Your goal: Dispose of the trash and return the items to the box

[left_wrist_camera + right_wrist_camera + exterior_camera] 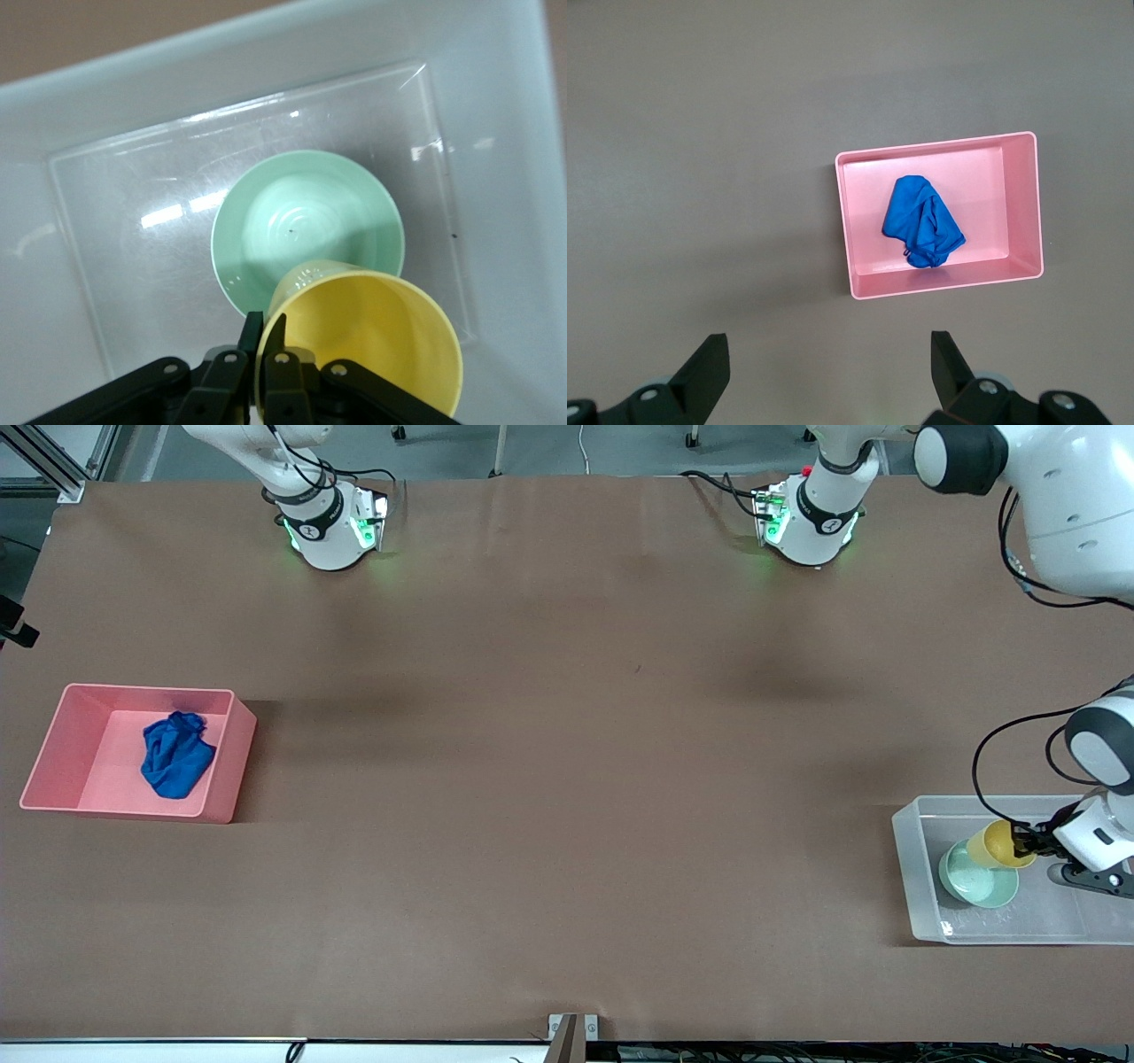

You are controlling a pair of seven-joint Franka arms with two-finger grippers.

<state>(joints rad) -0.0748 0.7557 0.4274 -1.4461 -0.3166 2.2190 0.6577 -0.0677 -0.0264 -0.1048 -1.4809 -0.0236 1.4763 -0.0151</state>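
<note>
The yellow cup [992, 843] hangs tilted over the mint-green bowl [974, 881], which sits in the clear tub [912, 868] at the left arm's end of the table. My left gripper [1028, 841] is shut on the cup's rim. In the left wrist view my left gripper [264, 336] pinches the cup [372, 345] wall, one finger inside and one outside, above the bowl [301, 221] and the tub floor [133, 248]. The blue rag [175, 755] lies in the pink bin [53, 744]. My right gripper [826, 341] is open and empty, high over the table beside the pink bin [1023, 204] with the rag [921, 221].
The pink bin stands at the right arm's end of the table and the clear tub at the left arm's end. Both arm bases stand along the table edge farthest from the front camera. Brown tabletop lies between the two containers.
</note>
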